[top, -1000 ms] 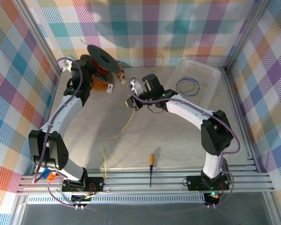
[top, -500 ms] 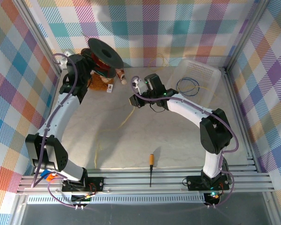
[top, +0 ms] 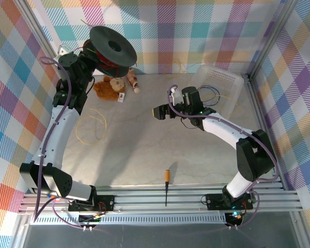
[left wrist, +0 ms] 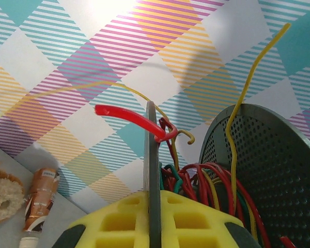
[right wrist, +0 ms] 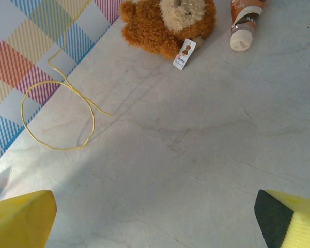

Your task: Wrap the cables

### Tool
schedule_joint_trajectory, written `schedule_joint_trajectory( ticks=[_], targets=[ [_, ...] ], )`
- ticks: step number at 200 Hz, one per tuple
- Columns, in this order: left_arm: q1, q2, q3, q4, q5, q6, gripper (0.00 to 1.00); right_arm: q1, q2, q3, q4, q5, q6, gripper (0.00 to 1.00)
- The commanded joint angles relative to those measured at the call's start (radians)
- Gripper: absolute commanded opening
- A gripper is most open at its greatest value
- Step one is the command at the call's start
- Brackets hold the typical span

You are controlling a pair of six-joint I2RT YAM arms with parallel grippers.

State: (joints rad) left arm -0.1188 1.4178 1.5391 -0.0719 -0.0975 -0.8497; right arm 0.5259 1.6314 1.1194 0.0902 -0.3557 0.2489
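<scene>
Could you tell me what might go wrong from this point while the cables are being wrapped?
1. The left gripper appears shut on just the thin flange edge of the spool, which is held up near the back wall; the spool might twist or slip out.
2. The right gripper is open and empty, so the yellow cable lies slack in a loop and could tangle when pulled.
3. That loop lies fairly near the teddy bear and might snag on it.

White arms (top: 56,129) with black joints, purple leads (top: 170,94) and yellow fingers (right wrist: 20,217).
</scene>
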Motion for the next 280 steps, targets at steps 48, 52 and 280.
schedule_joint_trajectory(
  ticks=[48,52,280],
  targets=[
    [0.009,-0.108,0.151,0.018,0.126,-0.097,0.0,0.003,0.031,-0.165,0.451,0.058,0.159,0.99],
    [0.009,-0.109,0.16,0.013,0.136,-0.103,0.0,0.003,0.038,-0.156,0.448,0.049,0.16,0.99],
    [0.009,-0.175,0.186,0.15,0.467,-0.318,0.0,-0.096,0.513,0.321,0.94,-0.217,0.296,0.72]
  ],
)
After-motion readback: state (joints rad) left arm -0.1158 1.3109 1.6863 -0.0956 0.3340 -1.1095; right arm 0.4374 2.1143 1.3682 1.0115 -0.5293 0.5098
